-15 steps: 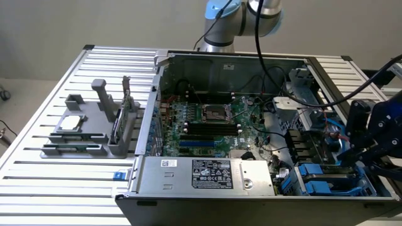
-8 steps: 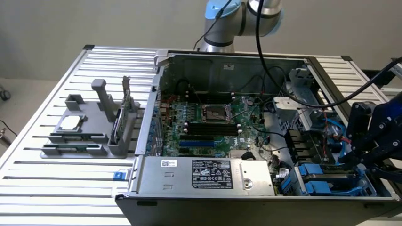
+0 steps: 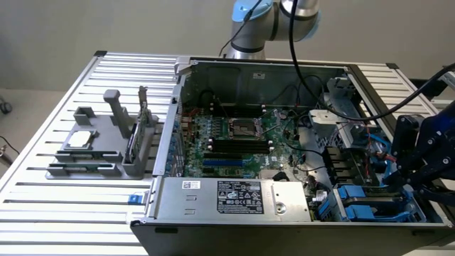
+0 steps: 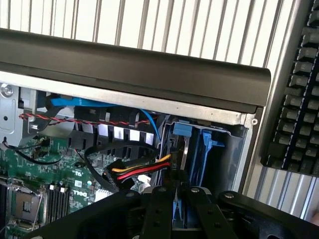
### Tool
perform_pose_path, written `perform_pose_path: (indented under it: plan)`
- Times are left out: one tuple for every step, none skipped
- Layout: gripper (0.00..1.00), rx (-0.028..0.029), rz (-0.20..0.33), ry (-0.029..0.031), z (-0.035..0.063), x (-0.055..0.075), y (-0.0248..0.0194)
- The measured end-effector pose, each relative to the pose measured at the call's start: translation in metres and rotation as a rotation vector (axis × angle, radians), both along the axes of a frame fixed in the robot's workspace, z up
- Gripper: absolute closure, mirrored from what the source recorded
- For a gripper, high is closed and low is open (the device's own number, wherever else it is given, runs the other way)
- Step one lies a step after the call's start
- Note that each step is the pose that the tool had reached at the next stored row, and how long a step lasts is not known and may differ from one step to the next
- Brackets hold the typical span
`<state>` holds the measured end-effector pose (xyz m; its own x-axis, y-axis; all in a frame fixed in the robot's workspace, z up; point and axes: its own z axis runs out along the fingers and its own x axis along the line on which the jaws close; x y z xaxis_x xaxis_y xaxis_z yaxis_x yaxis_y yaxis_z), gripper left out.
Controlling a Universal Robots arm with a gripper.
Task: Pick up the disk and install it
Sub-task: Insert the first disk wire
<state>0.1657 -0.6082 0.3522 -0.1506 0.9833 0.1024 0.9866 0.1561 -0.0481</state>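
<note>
**Gripper over the drive bay, disk between the fingers**

Gripper (image 4: pixel 180 199): mine, black, two-fingered, poised at the drive bay in the computer case's corner, at the exterior view's right (image 3: pixel 419 160). Fingers drawn in close, clamped on the disk.

Disk (image 4: pixel 180 214): blue-framed, standing on edge, seen in the wrist view as a narrow blue strip directly between my fingers (image 4: pixel 162 209). It sits in line with the bay below, partly lowered among the blue carriers (how deep, I cannot tell).

Drive bay (image 3: pixel 373 205): blue plastic carriers and rails, just beside the case wall (image 4: pixel 149 74). An upright blue carrier (image 4: pixel 205 149) stands next to the disk's slot.

Cable bundle (image 4: pixel 142 172): red, yellow and black wires, ending at a black plug just beside the disk's edge.

Motherboard (image 3: pixel 238 136): green, filling the case floor, well apart from my fingers.

Power-supply box (image 3: pixel 238 197): grey, labelled, at the case's near edge.

Grey fixture (image 3: pixel 106 141): on the slatted table (image 3: pixel 57 213), outside the case at the exterior view's left.

Keyboard (image 4: pixel 296 94): black, outside the case.
</note>
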Motion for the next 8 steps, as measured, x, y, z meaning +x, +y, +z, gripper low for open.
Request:
perform_pose_path:
  plan:
    - [0.84, -0.0004, -0.001, 0.0001, 0.0000, -0.0003, 0.0009]
    - [0.84, -0.0010, -0.001, 0.0002, 0.0000, -0.0005, 0.0017]
    - [0.84, -0.0018, -0.001, 0.0002, 0.0001, -0.0006, 0.0025]
    - [0.84, -0.0032, -0.002, 0.0002, 0.0003, -0.0007, 0.0032]
    - [0.84, -0.0047, -0.002, 0.0003, 0.0012, -0.0008, 0.0036]
    - [0.84, -0.0065, -0.003, 0.0002, 0.0021, -0.0010, 0.0038]
    - [0.84, -0.0082, -0.003, 0.0002, 0.0025, -0.0011, 0.0042]
    - [0.84, -0.0094, -0.004, 0.0002, 0.0026, -0.0011, 0.0045]
